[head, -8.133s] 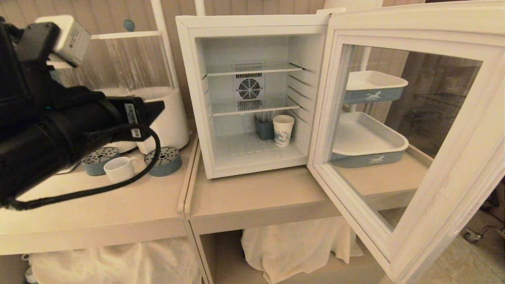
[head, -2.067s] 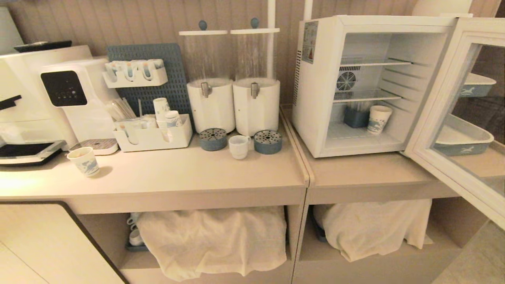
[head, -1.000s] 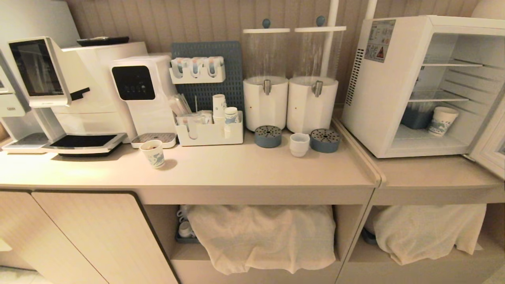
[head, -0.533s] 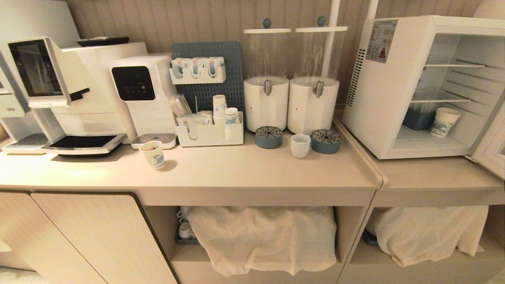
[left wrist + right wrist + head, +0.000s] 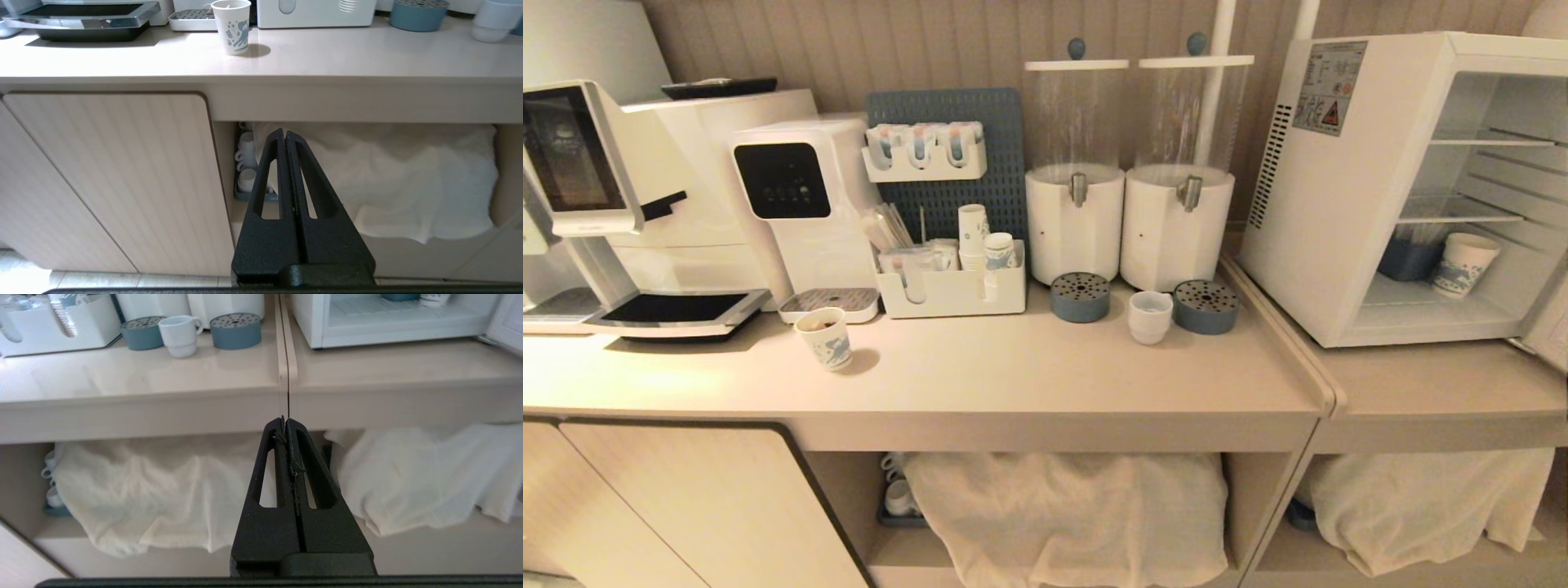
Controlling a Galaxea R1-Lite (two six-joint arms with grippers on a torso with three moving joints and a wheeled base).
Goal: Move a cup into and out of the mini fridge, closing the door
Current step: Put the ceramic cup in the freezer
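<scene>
Printed paper cup (image 5: 826, 338): on surface (image 5: 980, 367), far left, before coffee machine (image 5: 645, 204); could be mistaken for target.
Left pincer (image 5: 285, 136): pressed together, empty, held low before cabinet front.
Cup (image 5: 1150, 316): plain white, on surface between two blue drip trays, ahead of dispensers (image 5: 1127, 220); trays crowd it, knock likely on approach.
Right pincer (image 5: 285, 424): pressed together, empty, below surface edge.
Mini fridge (image 5: 1339, 204): far right, door (image 5: 1547, 331) swung open, mostly out of frame; second printed cup (image 5: 1466, 264) inside, collision risk at placement.

White cup (image 5: 1150, 316) on counter; mini fridge (image 5: 1413, 180) open.
</scene>
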